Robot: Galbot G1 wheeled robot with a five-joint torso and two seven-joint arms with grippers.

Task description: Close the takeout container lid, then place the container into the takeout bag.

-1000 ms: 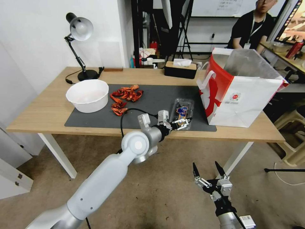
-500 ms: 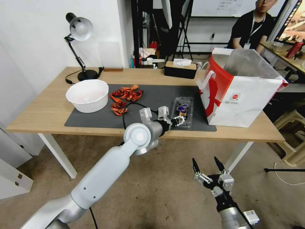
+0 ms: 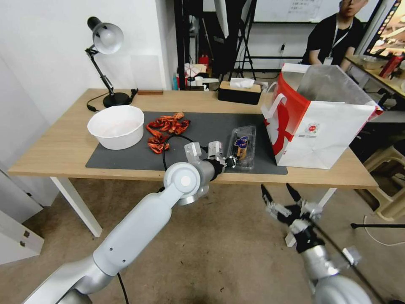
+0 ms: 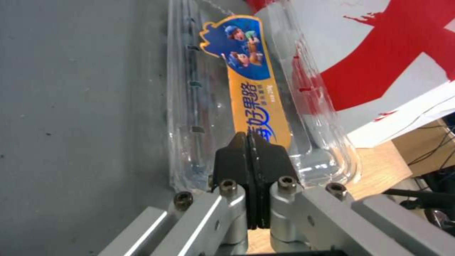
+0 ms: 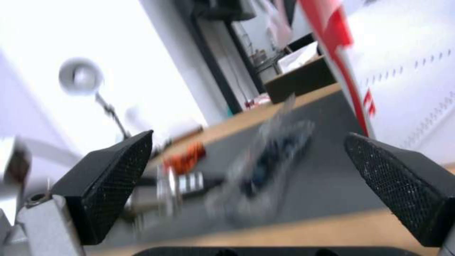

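Now the left gripper [image 4: 251,142], fingers clenched, has pressed the lid [image 4: 246,92] down; right gripper [image 3: 284,197], fingers spread, rises.

Place: lab or studio workroom | Signs: wooden table [image 3: 59,147] on bare concrete floor, desk lamp [image 3: 105,40], black tripod stands [image 3: 247,38], whiteboard [image 3: 291,10], cluttered side bench [image 3: 379,71]

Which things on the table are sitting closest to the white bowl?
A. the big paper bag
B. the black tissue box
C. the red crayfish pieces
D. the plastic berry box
C. In the head view the red crayfish pieces lie on the dark mat right beside the white bowl, while the takeout bag, tissue box and takeout container sit farther off.
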